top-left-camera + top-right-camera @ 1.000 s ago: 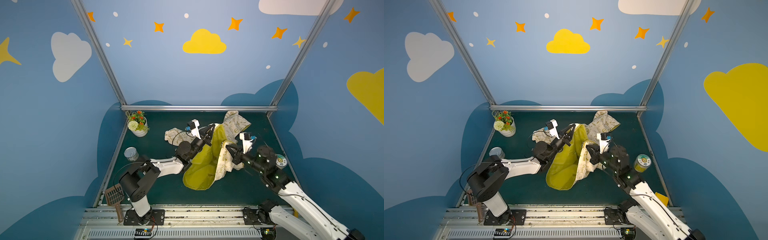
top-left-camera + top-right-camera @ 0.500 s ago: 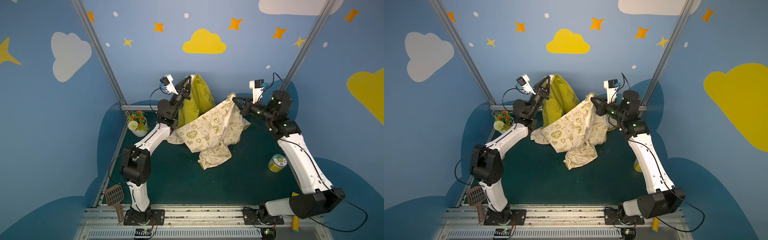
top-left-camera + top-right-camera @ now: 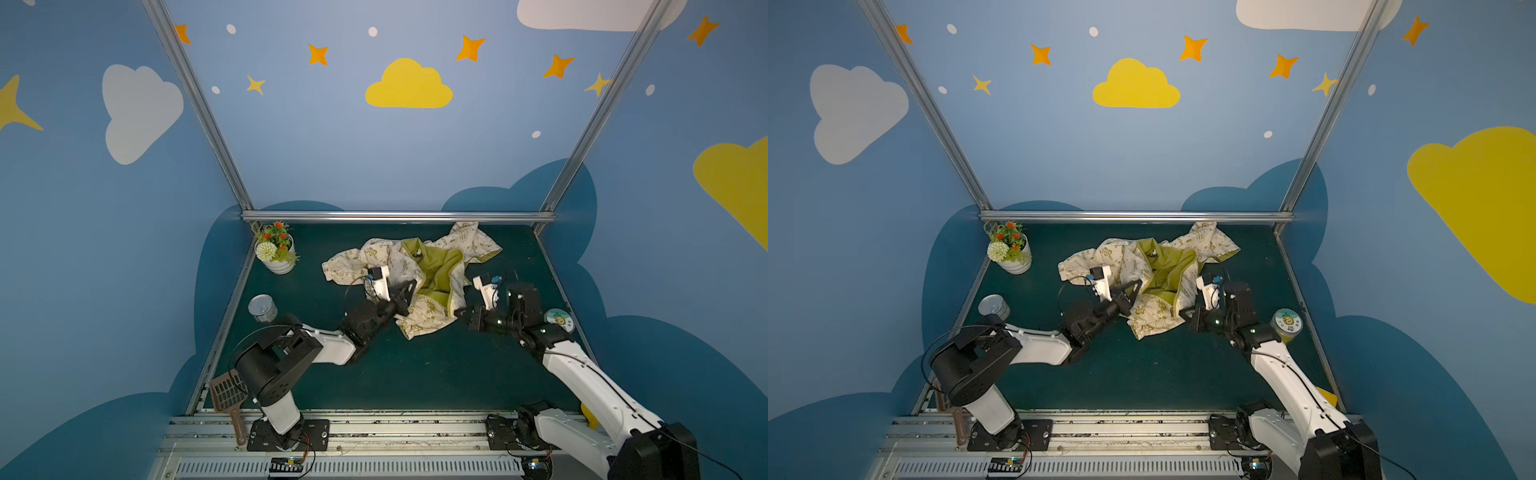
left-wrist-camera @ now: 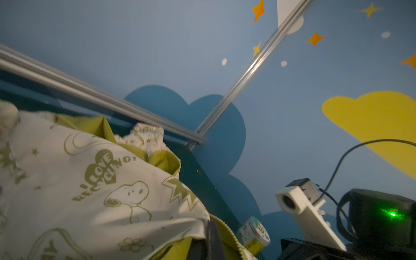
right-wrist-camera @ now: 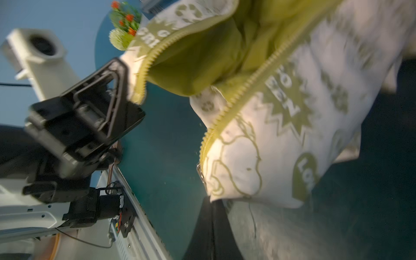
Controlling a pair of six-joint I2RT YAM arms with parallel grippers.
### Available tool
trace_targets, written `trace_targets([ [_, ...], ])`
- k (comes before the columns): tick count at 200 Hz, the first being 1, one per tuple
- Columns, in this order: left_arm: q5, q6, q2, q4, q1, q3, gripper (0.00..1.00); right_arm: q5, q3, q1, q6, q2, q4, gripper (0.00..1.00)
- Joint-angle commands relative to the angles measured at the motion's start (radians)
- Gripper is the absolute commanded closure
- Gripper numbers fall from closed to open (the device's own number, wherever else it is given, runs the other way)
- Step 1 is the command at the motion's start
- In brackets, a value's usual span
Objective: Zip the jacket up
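The cream jacket with olive prints lies crumpled at the back middle of the green mat. It is spread open, with its yellow-green lining facing up. My left gripper is shut on the jacket's front edge beside the zipper teeth. My right gripper is shut on the bottom corner of the other front panel. In the right wrist view both olive zipper strips run apart and unjoined. The left gripper pinches the far strip's end.
A white flower pot stands at the back left and a silver can sits along the left edge. A round green-lidded tin is close behind the right arm. A brown scoop lies at the front left. The metal rail bounds the back.
Half a second ago both arms held the jacket stretched high against the back wall. They have since come down, and the jacket now rests on the mat with both grippers still shut on it.
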Motion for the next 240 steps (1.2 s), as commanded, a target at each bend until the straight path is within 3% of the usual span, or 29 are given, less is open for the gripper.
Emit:
trace_targets([
  [1, -0.152, -0.009, 0.017, 0.096, -0.073, -0.022, 0.97, 0.013, -0.082, 0.007, 0.121, -0.090, 0.062, 1.00],
  [54, -0.285, -0.059, 0.109, 0.096, -0.195, -0.012, 0.97, 0.132, -0.216, 0.003, 0.205, -0.189, -0.032, 1.00],
  [126, -0.324, -0.064, 0.122, 0.096, -0.196, -0.029, 0.97, 0.196, -0.197, 0.000, 0.202, -0.004, -0.083, 1.00],
  [150, -0.322, -0.072, 0.135, 0.096, -0.196, -0.029, 0.97, 0.220, -0.204, -0.002, 0.213, 0.021, -0.045, 0.93],
  [240, -0.313, -0.079, 0.143, 0.096, -0.195, -0.023, 0.97, 0.248, -0.144, 0.036, 0.107, -0.031, -0.169, 0.57],
])
